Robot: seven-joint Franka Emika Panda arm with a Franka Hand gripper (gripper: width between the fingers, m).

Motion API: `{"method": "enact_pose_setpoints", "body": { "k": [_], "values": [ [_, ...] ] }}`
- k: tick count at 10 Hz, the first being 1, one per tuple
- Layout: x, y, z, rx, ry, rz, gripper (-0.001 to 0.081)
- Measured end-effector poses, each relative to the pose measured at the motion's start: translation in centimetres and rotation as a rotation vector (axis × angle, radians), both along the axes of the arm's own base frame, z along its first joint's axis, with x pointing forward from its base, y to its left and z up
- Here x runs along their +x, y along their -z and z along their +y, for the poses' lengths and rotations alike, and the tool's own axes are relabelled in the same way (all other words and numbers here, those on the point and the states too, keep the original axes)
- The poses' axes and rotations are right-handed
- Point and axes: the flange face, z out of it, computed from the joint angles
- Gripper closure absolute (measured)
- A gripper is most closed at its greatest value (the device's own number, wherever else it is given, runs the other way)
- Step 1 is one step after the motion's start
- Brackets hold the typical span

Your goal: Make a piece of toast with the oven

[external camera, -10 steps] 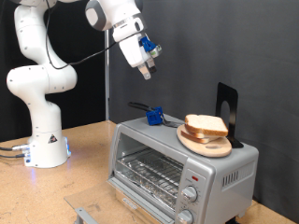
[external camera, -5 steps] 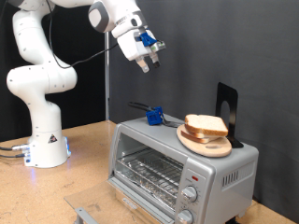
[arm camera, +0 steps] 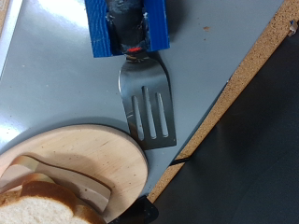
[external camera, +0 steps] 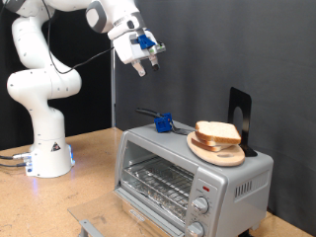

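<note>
Round wooden plate sits on top of the oven, toward the oven's knob end; it carries a small stack of bread, the top piece of toast pale with a tan crust. In the wrist view the plate and slices are cut off at the frame edge, so the count of slices is unclear. Slotted metal spatula with a black handle in a blue grip block lies flat on the oven top just beside the plate (blade tip close to the plate rim; contact cannot be judged). Oven door folded down open, wire rack visible inside. Oven stands on the wooden bench. Gripper hangs high above the oven, well apart from everything, holding nothing; the jaws stand wide open.
</note>
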Motion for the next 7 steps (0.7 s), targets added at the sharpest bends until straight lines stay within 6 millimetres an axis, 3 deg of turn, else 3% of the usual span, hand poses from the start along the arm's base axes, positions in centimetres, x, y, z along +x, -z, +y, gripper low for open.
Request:
{"method": "enact_pose_setpoints", "body": {
  "k": [3, 7],
  "values": [
    [0.0, 1.1, 0.1, 0.004, -0.028, 0.083, -0.0002],
    [2.1, 2.7, -0.5, 0.024, -0.03, 0.135, -0.0002]
  ]
}}
